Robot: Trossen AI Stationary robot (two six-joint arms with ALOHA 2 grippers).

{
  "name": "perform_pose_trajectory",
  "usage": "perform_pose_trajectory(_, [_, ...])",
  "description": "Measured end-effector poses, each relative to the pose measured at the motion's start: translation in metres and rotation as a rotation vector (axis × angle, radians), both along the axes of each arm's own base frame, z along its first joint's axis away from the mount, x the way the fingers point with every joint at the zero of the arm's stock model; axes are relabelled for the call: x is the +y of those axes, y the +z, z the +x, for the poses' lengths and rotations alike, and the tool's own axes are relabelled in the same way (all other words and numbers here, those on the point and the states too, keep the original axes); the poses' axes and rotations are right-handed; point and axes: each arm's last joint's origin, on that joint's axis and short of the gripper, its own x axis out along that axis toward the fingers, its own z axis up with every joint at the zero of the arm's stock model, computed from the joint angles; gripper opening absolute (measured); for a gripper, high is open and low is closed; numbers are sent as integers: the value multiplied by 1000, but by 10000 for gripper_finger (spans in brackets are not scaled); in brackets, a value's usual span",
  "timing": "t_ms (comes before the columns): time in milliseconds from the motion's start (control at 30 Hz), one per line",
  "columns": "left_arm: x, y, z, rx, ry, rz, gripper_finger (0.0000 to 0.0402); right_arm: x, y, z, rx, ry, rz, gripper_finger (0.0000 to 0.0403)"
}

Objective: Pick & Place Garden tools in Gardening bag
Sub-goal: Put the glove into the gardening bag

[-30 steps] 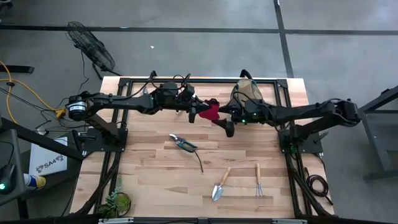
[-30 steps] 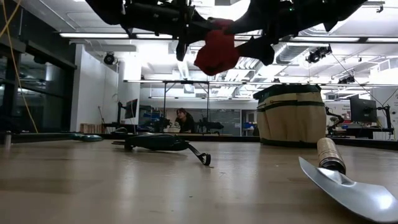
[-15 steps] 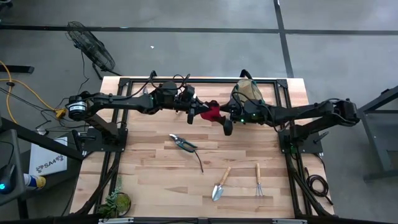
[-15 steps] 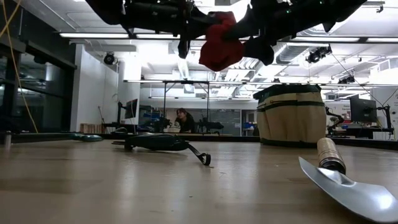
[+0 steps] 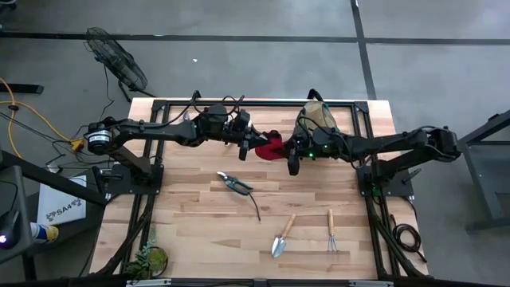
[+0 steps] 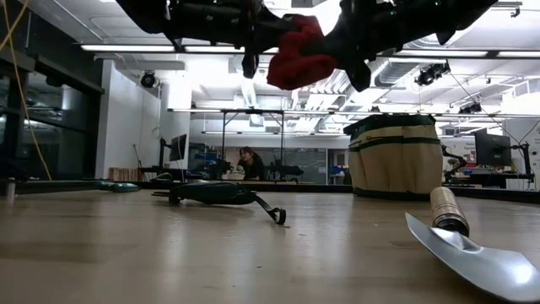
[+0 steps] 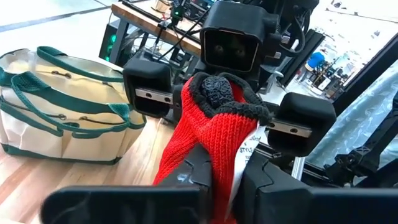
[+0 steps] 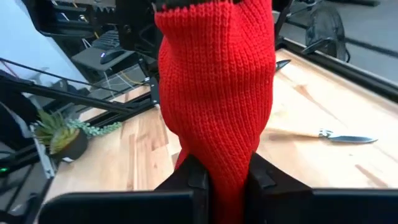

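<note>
Now my right gripper (image 5: pixel 292 151) has clamped onto the red glove (image 5: pixel 272 147), where a second ago its fingers stood wide around it. My left gripper (image 5: pixel 253 145) is clamped on the glove's other end, so both arms hold it in the air, upper middle of the high view. In each wrist view the knit is pinched tight between that arm's own dark fingers.

I read this as a hand-over: next I'd let go with the left and carry the glove right to the bag (image 5: pixel 317 118), which sits at the upper right of the desk (image 5: pixel 191 215), just behind my right arm.

Left on the desk are the pruners (image 5: pixel 236 185) mid-frame, plus a trowel (image 5: pixel 281 236) and hand rake (image 5: pixel 331 231) at lower right. The potted plant (image 5: pixel 148 258) stays at lower left.
</note>
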Motion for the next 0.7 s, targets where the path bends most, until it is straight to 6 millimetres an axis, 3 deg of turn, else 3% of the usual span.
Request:
perform_pose_trajectory(467, [0, -1, -1, 8, 0, 129, 204, 0, 0, -4, 11, -54, 110, 26])
perform_pose_trajectory(700, [19, 10, -26, 92, 68, 145, 236, 0, 10, -22, 40, -125, 135, 26])
